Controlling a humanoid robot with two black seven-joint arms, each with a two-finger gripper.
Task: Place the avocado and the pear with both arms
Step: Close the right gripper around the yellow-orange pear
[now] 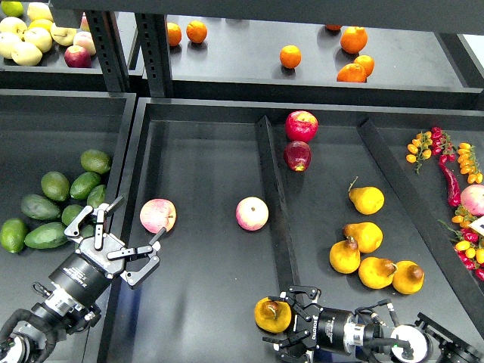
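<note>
The pear point(271, 314), yellow-orange with a dark brown patch, sits between the two fingers of my right gripper point(278, 316) at the bottom centre, near the front end of the centre divider. The gripper is open around it. My left gripper point(141, 218) is open and empty, above the wall between the left bin and the middle bin. Several dark green avocados point(54, 185) lie in the left bin just left of it; the nearest avocado point(96, 196) is beside its upper finger. I cannot tell which avocado is the task's one.
Two pink-yellow apples point(158, 215) point(252, 213) lie in the middle bin, the first close to my left gripper. Several yellow pears point(364, 237) and two red apples point(301, 125) lie in the right compartment. Oranges point(290, 56) are on the back shelf. A divider point(272, 189) splits the bin.
</note>
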